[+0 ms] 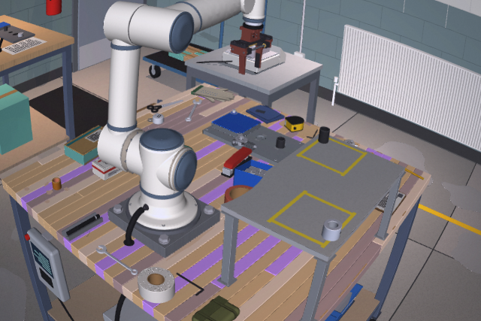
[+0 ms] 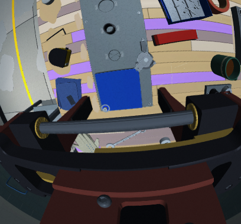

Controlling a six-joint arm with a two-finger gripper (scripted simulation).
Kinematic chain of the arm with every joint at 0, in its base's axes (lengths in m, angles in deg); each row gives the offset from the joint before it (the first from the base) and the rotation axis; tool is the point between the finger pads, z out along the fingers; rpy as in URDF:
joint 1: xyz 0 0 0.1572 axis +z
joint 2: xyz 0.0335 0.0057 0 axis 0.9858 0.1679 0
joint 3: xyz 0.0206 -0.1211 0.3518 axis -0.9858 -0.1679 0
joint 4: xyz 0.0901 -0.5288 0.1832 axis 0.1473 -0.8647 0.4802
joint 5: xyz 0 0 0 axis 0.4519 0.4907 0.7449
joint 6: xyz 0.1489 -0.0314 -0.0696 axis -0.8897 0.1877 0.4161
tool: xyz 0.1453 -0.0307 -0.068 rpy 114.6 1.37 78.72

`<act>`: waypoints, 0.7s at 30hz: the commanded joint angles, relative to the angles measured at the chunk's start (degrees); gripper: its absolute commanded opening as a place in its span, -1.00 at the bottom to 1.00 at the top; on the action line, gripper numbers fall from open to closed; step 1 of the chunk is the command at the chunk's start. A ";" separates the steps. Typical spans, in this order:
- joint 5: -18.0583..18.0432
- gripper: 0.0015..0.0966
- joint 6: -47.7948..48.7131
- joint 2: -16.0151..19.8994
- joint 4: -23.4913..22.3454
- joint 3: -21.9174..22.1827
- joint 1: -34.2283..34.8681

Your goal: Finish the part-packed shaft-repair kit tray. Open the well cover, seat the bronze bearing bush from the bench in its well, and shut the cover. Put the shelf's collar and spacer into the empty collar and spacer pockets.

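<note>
On the striped bench, the grey kit tray (image 1: 252, 139) lies between the arm's base and the raised shelf, with its blue well cover (image 1: 236, 122) closed at the far end and a latch (image 2: 144, 61) beside it. A black part (image 1: 280, 142) sits in one tray pocket and a silver ring-shaped part in another; the other pockets (image 2: 107, 4) look empty. The bronze bush (image 1: 56, 183) stands near the bench's left edge. On the grey shelf a silver collar (image 1: 332, 229) rests at the near corner and a black spacer (image 1: 324, 135) stands at the far corner. My gripper (image 1: 250, 64) hangs high above the far end of the bench, open and empty.
The raised shelf (image 1: 314, 185) covers the bench's right side. A red stapler (image 1: 237, 160), a blue parts box (image 1: 250, 173), a tape roll (image 1: 236, 193) and a yellow tape measure (image 1: 294, 123) lie around the tray. A small grey table (image 1: 256, 72) stands behind the bench.
</note>
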 commanded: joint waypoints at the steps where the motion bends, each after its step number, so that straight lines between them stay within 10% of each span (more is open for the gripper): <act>1: -0.79 0.85 -0.82 1.89 0.02 1.05 0.88; 10: -7.15 0.85 -7.26 16.31 -0.01 9.31 7.27; 21: -8.66 0.76 -8.77 19.62 -0.02 11.29 8.71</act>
